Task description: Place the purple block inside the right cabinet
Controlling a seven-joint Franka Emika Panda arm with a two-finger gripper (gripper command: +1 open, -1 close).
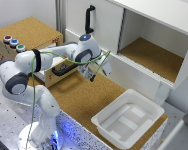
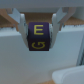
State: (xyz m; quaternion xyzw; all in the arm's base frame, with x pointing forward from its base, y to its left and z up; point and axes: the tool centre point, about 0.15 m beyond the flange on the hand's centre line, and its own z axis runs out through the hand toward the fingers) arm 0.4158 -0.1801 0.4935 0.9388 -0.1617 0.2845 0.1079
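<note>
Blurred white wall fills the wrist view behind tool (image 2: 38, 31) gripping purple block (image 2: 38, 37).

Purple block (image 2: 38, 38): yellow "E" on one face, yellow "G" on adjacent face.

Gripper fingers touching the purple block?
Touching. The wrist view shows the fingers pressed against both sides of the purple block, no gap.
</note>
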